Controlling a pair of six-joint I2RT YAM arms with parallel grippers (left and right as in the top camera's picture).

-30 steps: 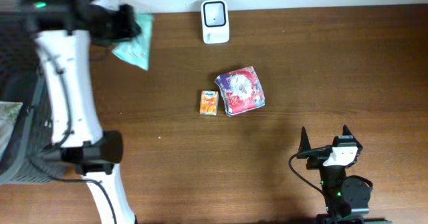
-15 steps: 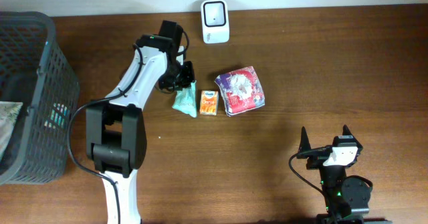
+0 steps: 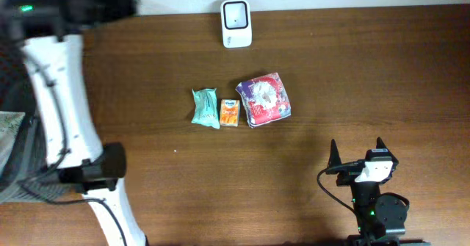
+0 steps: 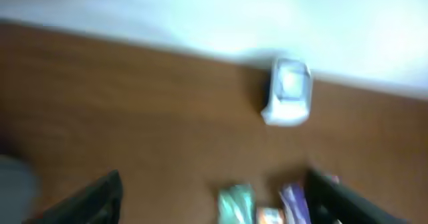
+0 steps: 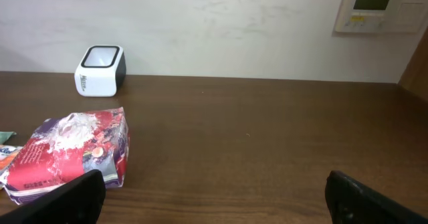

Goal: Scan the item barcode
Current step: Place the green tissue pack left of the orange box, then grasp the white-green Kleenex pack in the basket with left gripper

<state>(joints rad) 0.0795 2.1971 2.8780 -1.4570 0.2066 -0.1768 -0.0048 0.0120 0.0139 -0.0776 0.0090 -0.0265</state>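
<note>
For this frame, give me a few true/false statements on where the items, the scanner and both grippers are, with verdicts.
1. The teal packet lies on the table right beside the small orange box. True.
2. The left gripper is shut on the teal packet. False: its fingers stand wide apart with nothing between them.
3. The white barcode scanner stands at the table's far edge, apart from the items. True.
4. The red and purple bag rests on top of the scanner. False: it lies on the table next to the orange box.
5. The right gripper is open and empty. True.
</note>
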